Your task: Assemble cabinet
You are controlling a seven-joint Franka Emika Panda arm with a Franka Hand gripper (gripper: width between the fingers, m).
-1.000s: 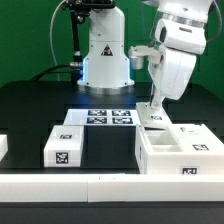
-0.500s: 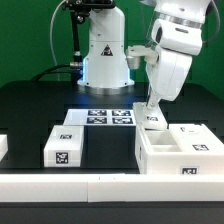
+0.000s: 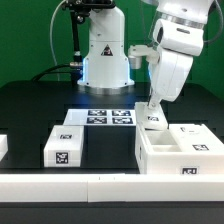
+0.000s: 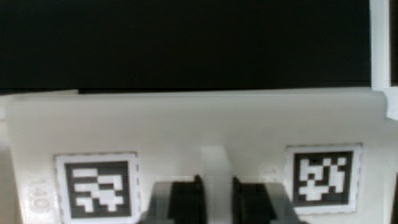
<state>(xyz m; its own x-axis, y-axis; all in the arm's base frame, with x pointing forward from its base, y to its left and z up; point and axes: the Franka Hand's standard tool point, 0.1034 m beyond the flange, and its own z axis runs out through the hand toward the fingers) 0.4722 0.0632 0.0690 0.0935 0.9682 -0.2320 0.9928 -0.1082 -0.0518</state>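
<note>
Mind the cabinet [image 3: 160,162] at four o'clock on the tabletop [image 3: 40,105], with the hand [image 3: 152,106] shut tight at its eleven o'clock corner by a tagged panel [image 3: 153,120], the panel's raised middle grip held: likely to skid or tip that panel if pressed off-centre.

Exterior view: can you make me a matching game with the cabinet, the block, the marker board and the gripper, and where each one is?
Things:
1. cabinet
2. block
3. marker board
4. gripper

Places:
A. lying flat in the middle
B. in front, on the exterior view's right
C. shut, down at the cabinet's back edge
D. in front, on the exterior view's left

Pairs: 1-B, 2-D, 3-A, 4-C
</note>
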